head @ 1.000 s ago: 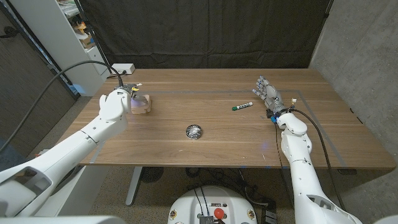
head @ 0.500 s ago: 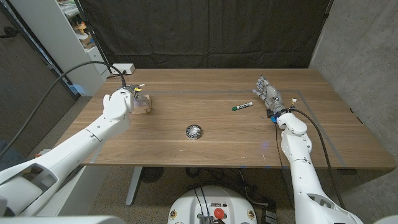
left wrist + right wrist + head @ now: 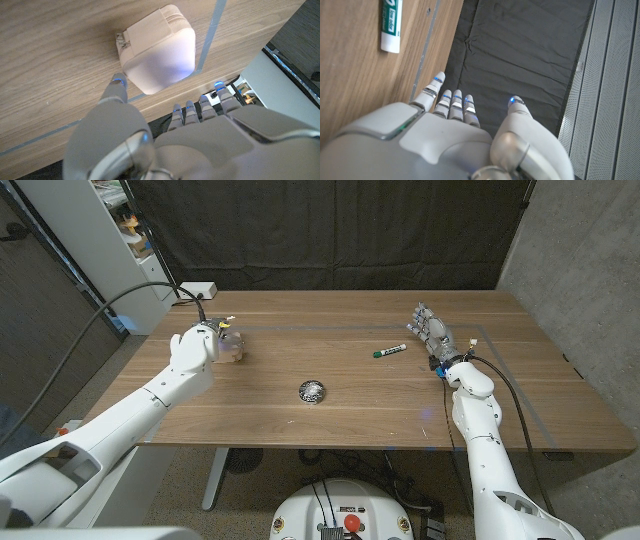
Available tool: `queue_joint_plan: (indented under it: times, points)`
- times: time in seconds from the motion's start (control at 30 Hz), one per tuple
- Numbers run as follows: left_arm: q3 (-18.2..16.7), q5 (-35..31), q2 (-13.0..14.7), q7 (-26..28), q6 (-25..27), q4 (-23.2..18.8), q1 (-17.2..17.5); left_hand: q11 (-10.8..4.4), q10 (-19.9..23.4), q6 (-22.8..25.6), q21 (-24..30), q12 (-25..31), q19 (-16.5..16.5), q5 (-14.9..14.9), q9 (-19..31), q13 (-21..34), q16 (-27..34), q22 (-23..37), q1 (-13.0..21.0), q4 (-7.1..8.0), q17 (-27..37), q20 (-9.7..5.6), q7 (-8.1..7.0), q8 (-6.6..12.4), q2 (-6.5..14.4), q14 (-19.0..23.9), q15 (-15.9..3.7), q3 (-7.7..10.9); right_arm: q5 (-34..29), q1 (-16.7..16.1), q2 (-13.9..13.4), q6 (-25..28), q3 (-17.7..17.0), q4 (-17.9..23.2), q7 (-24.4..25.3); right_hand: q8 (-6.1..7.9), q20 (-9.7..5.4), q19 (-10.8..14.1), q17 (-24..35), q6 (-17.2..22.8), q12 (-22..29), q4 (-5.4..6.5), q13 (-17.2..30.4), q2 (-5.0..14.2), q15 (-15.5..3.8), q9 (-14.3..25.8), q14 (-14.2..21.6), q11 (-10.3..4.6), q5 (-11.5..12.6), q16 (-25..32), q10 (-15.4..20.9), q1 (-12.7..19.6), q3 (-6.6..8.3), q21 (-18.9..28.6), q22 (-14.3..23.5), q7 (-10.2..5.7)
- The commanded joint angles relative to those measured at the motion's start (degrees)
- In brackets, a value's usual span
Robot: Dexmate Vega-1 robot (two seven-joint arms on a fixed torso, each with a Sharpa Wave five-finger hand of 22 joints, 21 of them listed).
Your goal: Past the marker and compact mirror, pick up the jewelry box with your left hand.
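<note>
Left hand (image 3: pixel 192 346) has closed in on the small white rounded-square jewelry box (image 3: pixel 157 48), fingers apart, grasp imminent, nothing held

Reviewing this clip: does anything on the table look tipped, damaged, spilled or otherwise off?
Nothing stands out. The jewelry box sits closed on the table by the open left hand; the marker lies capped and the compact mirror closed. The right hand is open.

table (image 3: pixel 350 395): wood grain, matt
jewelry box (image 3: pixel 157 49): smooth pale plastic, slight sheen
compact mirror (image 3: pixel 312 391): shiny metallic
left hand (image 3: pixel 165 145): smooth grey plastic
backdrop (image 3: pixel 330 230): black cloth
</note>
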State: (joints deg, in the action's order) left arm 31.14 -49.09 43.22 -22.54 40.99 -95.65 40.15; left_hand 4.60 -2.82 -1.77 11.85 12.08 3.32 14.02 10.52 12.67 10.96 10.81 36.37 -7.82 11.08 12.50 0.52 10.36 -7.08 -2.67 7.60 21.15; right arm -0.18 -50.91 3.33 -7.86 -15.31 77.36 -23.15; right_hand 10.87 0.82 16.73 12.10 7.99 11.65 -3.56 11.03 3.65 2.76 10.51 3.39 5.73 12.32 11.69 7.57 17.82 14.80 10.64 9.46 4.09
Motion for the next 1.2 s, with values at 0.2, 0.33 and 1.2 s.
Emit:
queue_joint_plan:
  times: [0.2,0.33,1.2]
  points:
    - [-1.41,3.81,-1.13,3.09,1.57,0.01,2.2,0.19,-0.62,-0.35,0.01,0.1,-0.25,0.55,0.24,0.24,0.04,0.09,0.08,-0.05,0.07,0.01,0.02,0.22,-0.6,0.02,0.58,-0.21,-0.2,0.25,-0.27,0.56,0.15,0.03,-0.31,0.37,0.11,0.1,0.14,0.38,-0.17,-0.43,0.16,0.5,0.08,0.31,0.41,0.11,0.16,0.28,0.3,-0.1,0.09,0.3,0.27,-0.26]
    - [-1.46,4.69,-1.12,3.66,1.76,-0.02,2.62,0.24,-0.64,-0.37,0.0,0.13,-0.25,0.57,0.24,0.25,0.06,0.09,0.11,-0.05,0.07,0.01,0.03,0.25,-0.56,0.03,0.58,-0.25,-0.28,0.32,-0.48,0.25,0.25,-0.26,-0.65,0.37,0.13,0.1,0.14,0.39,-0.16,-0.44,0.16,0.49,0.04,0.31,0.4,0.03,0.16,0.27,0.34,-0.1,0.08,0.3,0.27,-0.25]
    - [-0.84,8.55,-1.18,5.67,0.64,2.76,1.03,0.04,-0.54,-0.33,0.01,0.41,-0.22,0.7,0.23,0.32,0.2,0.12,0.3,-0.03,0.07,0.01,0.09,0.48,-0.39,0.09,0.47,-0.5,-1.25,0.53,-0.9,1.07,0.66,-0.71,-0.45,0.34,0.1,0.14,0.13,0.34,-0.19,-0.56,0.16,0.33,-0.01,0.3,0.39,0.09,0.14,0.24,0.29,-0.18,-0.04,0.31,0.27,-0.28]
